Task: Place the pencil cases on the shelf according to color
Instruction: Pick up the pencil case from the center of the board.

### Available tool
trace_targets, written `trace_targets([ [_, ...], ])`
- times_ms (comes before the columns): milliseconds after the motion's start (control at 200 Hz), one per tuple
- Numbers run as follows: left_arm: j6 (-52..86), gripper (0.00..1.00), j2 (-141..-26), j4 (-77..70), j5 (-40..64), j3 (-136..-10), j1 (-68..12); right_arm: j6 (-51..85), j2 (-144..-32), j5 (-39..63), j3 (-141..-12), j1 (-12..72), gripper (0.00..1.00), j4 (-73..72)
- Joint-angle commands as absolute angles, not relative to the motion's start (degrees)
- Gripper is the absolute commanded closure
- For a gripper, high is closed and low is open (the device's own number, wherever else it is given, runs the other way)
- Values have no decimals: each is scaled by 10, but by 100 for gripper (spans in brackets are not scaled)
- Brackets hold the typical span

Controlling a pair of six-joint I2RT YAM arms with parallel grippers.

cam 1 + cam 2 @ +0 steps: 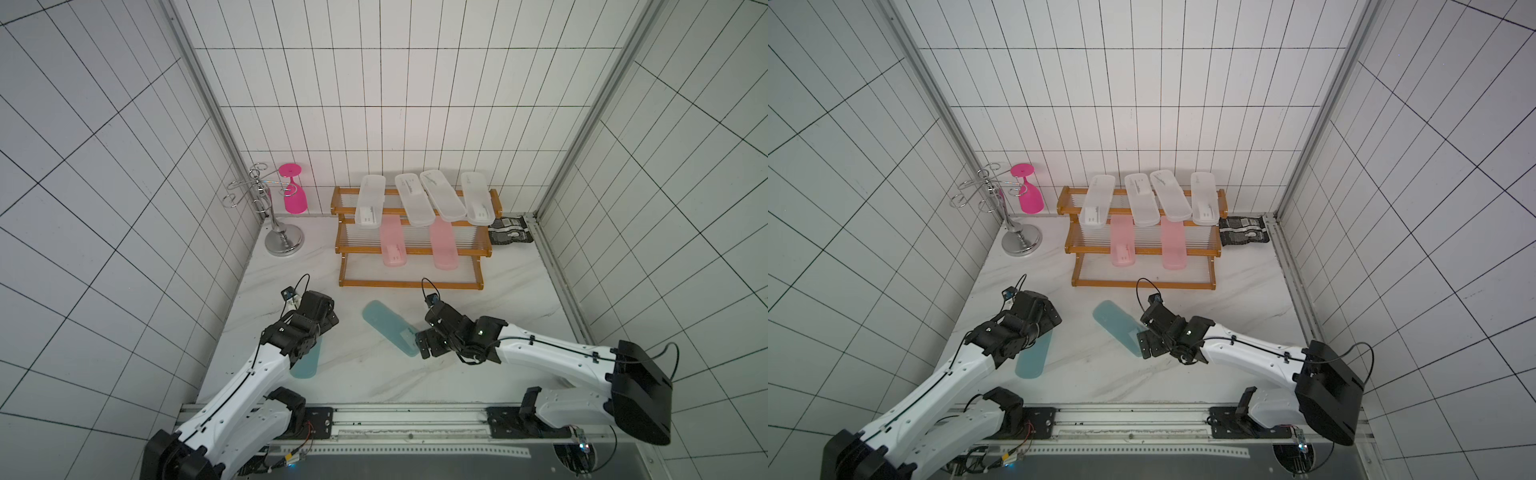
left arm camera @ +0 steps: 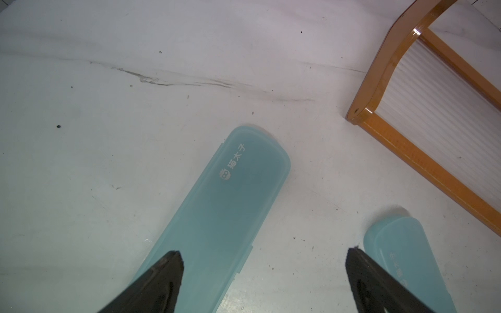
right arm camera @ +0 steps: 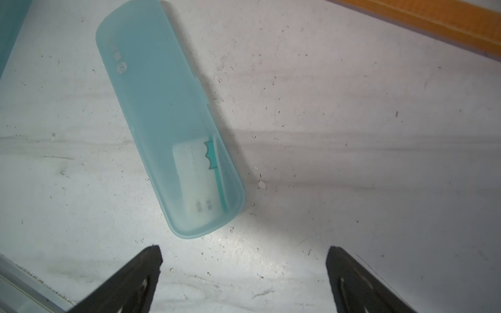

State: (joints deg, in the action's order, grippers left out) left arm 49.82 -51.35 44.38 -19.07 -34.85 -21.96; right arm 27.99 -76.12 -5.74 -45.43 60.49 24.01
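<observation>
The shelf (image 1: 409, 284) stands at the back of the table. Several clear-white pencil cases (image 1: 370, 199) lie on its top tier and two pink ones (image 1: 391, 245) on the middle tier. Two teal pencil cases lie on the table. One (image 1: 388, 326) sits in the middle, and my right gripper (image 3: 244, 252) hangs open just off its labelled end (image 3: 195, 184). The other (image 1: 307, 365) lies partly under my left arm. My left gripper (image 2: 264, 257) is open above it, with one finger (image 2: 162, 281) over the case (image 2: 230, 206) and nothing held.
A silver wire stand (image 1: 282, 232) with a pink goblet (image 1: 294, 191) hung upside down is at the back left. A black-and-white packet (image 1: 509, 232) lies right of the shelf. A metal rail (image 1: 407, 419) runs along the table's front edge.
</observation>
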Motion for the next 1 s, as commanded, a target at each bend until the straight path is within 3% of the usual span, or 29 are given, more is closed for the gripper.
trace_targets([
  [0, 474, 2, -501, 426, -167, -348, -214, 214, -785, -1, -485, 581, 1, 221],
  [235, 476, 2, -494, 411, -152, -331, -214, 204, -825, 26, -498, 582, 1, 197],
  [555, 475, 2, -493, 403, -145, -324, -214, 217, -911, -51, -528, 651, 1, 199],
  [995, 473, 2, -478, 405, -135, -324, -214, 222, -948, -84, -523, 655, 1, 169],
])
